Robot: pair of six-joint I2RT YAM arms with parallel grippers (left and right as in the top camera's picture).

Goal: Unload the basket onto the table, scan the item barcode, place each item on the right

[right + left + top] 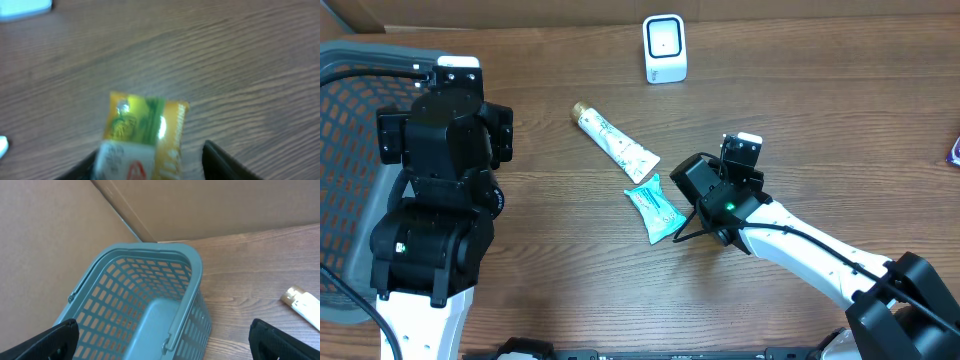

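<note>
I see the right gripper (150, 167) with jaws parted and nothing clamped. The yellow packet (145, 132) sits between its fingers. A strip of wooden table (240, 65) shows between it and one finger (225, 162). This view is blurred, so I cannot tell if it touches the other finger. Overhead, the gripper head hides it, just beside a teal packet (655, 207). The white scanner (665, 48) stands well apart. The left gripper (165, 342) is spread wide above the basket (125, 280).

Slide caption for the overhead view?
Right arm next to a teal packet and a tube; scanner beyond, left arm by the basket.
</note>
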